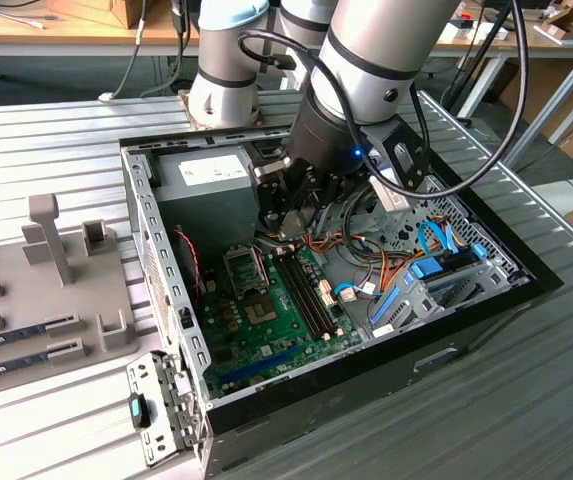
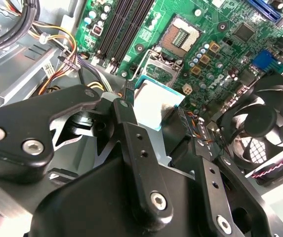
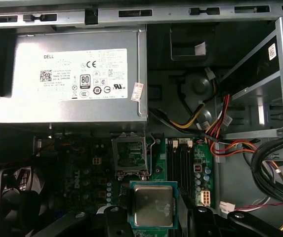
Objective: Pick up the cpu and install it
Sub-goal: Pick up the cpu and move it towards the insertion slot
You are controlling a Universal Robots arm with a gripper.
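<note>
The gripper (image 2: pixel 156 116) has its two black fingers (image 2: pixel 126 123) drawn in on opposite edges of the cpu (image 2: pixel 153 106), holding it flat with the shiny metal top facing up (both wrist views show it pinched between them). The cpu (image 3: pixel 152 205) hangs just beside the socket (image 3: pixel 130 153), apart from it and not seated; the socket's grid of contacts (image 2: pixel 181 37) lies uncovered. The socket's open metal frame sits between the cpu and the grey power supply (image 3: pixel 69 74). The long black memory slots (image 3: pixel 181 163) run along one side of the socket, and the black fan (image 3: pixel 13 197) is well off on the other side. In the exterior view the gripper (image 1: pixel 291 215) is down inside the open computer case (image 1: pixel 156 260), close over the socket (image 1: pixel 244 268) on the green board (image 1: pixel 286 300).
</note>
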